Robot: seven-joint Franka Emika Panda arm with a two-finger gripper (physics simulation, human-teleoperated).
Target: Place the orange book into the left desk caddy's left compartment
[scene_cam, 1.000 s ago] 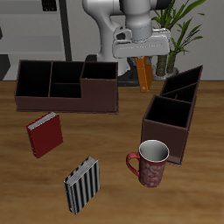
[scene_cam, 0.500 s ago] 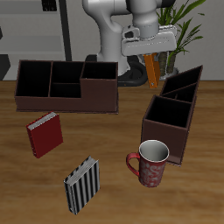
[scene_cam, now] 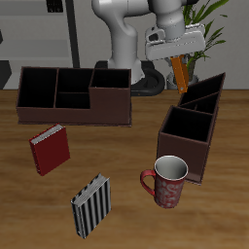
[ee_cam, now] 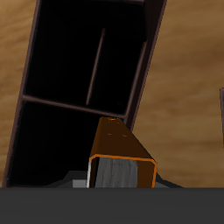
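Observation:
My gripper (scene_cam: 176, 58) is shut on the orange book (scene_cam: 181, 75), which hangs tilted below it in the air. The book is above the far, low end of the right desk caddy (scene_cam: 191, 130), the dark brown slanted one whose tall box section faces the table's front. Its left compartment (scene_cam: 207, 88) is the wide low bay at the far end. In the wrist view the orange book (ee_cam: 122, 159) shows with its pale page edges, over the caddy's dark bays; the wide undivided bay (ee_cam: 61, 131) lies just beside the book, with the small divided bays (ee_cam: 92, 52) beyond.
A second same-looking caddy (scene_cam: 74, 93) stands broadside at the back. A red book (scene_cam: 49, 150), a grey-striped book (scene_cam: 91, 205) and a red mug (scene_cam: 167, 182) lie nearer the table's front edge. A potted plant (scene_cam: 206, 24) stands behind the slanted caddy.
The gripper has carried the orange book sideways from beside the broadside caddy to above the slanted caddy's far end, and the book has tilted more.

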